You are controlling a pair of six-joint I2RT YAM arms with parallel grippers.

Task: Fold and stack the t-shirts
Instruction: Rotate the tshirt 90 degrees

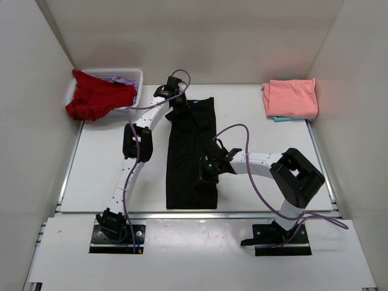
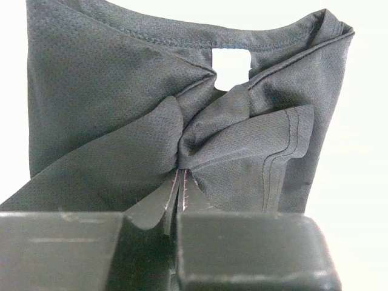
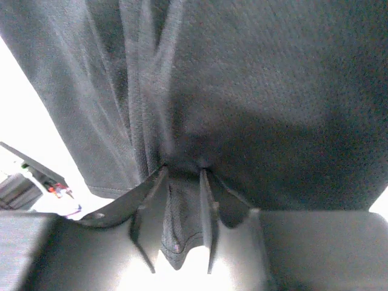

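Basket [image 1: 137, 75] holding red shirt [image 1: 97, 98], left fingers pinching black shirt [image 1: 182, 185], right fingers open over it

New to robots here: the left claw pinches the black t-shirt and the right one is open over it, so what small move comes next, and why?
Probably the right gripper moves up toward the collar, to pinch the shirt there. The black t-shirt already lies as a long strip, pinched near the collar by the left gripper, with the right gripper open over it nearer the hem.
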